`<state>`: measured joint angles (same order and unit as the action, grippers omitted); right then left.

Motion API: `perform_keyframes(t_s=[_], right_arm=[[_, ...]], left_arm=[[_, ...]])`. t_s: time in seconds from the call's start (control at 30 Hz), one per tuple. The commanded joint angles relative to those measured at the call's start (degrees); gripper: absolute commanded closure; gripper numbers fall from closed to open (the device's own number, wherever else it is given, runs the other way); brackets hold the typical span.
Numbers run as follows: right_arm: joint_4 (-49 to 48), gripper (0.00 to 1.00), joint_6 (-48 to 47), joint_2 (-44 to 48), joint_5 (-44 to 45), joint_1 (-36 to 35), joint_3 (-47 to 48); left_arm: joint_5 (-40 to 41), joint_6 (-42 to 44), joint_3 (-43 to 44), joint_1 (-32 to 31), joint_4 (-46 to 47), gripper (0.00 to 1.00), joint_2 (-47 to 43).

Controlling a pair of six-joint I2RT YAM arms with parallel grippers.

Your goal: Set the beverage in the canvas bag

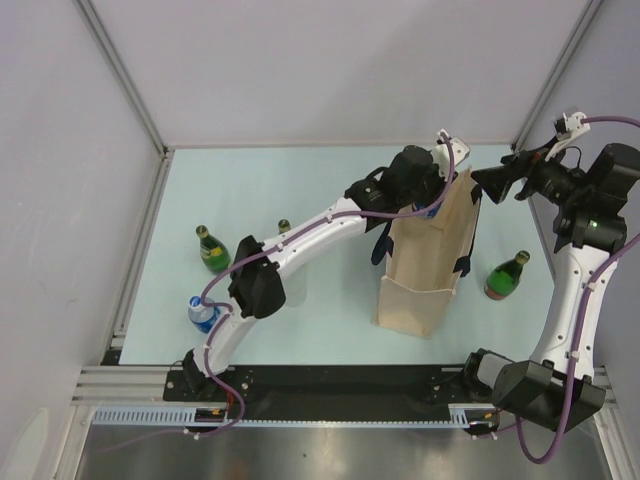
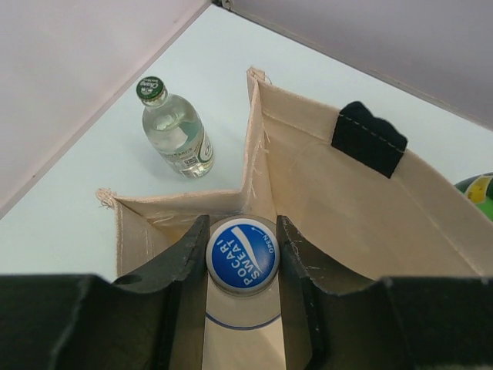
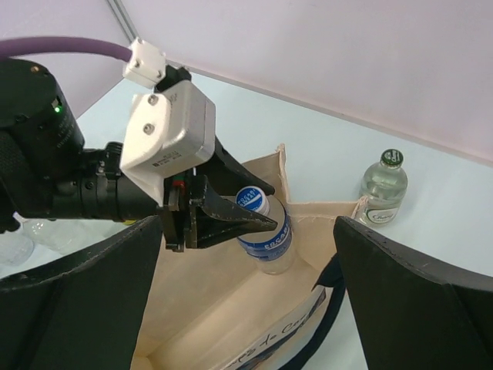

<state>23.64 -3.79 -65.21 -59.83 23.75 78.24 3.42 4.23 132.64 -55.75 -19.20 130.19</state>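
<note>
The beverage, a clear Pocari Sweat bottle [image 3: 267,229] with a blue cap [image 2: 243,255], hangs upright inside the mouth of the canvas bag [image 1: 420,285], near one far corner. My left gripper [image 2: 242,225] is shut on the bottle's cap and neck, one finger on each side. In the top view, the left gripper [image 1: 436,205] reaches in from the side over the bag's top. The beige bag [image 3: 208,308] stands upright, with its navy handle [image 3: 323,308] hanging on the outside. My right gripper [image 3: 246,231] is open wide just above the bag's rim and grips nothing; the top view shows this right gripper [image 1: 487,183] at the bag's upper right corner.
A clear bottle with a green cap [image 2: 177,132] stands on the table just beyond the bag. Green bottles [image 1: 505,275] stand at the left [image 1: 212,250] and to the right of the bag. A blue-capped bottle [image 1: 203,313] stands near the left arm's base. Grey walls enclose the table.
</note>
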Motion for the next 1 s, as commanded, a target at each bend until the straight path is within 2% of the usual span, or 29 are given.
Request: perform_keyframes(t_s=[0.0, 0.03, 0.17, 0.3, 0.33, 0.4, 0.43, 0.53, 0.97], right_arm=[[-1.84, 0.0, 0.89, -0.09, -0.55, 0.25, -0.1], [-1.84, 0.0, 0.89, -0.18, -0.55, 0.25, -0.19], [-1.75, 0.0, 0.8, -0.36, -0.46, 0.25, -0.28], [-1.67, 0.0, 0.72, -0.62, -0.46, 0.25, -0.45], [-1.58, 0.0, 0.72, -0.71, -0.46, 0.25, -0.45], [-1.58, 0.0, 0.63, -1.06, -0.46, 0.25, -0.45], [-1.49, 0.0, 0.54, -1.23, -0.46, 0.25, -0.45], [-1.31, 0.0, 1.07, -2.02, -0.46, 0.42, -0.1], [0.88, 0.0, 3.0, -8.09, 1.82, 1.13, 4.11]], left_arm=[[1.59, 0.79, -0.1, -0.24, 12.61, 0.96, -2.31], [1.24, 0.43, -0.71, -0.07, 12.7, 0.9, -1.96], [1.24, -0.89, -2.03, 0.02, 12.7, 0.78, -1.34], [1.94, -1.85, -3.7, 0.02, 12.87, 0.61, -1.52], [2.29, -2.03, -4.31, 0.11, 12.87, 0.52, -1.69], [3.0, -2.47, -4.75, 0.2, 12.87, 0.45, -2.13], [3.17, -2.65, -5.02, 0.29, 12.87, 0.39, -2.13], [3.61, -3.09, -5.37, 0.38, 12.87, 0.32, -2.92], [3.7, -5.18, -5.64, 0.46, 12.61, 0.16, -10.74]])
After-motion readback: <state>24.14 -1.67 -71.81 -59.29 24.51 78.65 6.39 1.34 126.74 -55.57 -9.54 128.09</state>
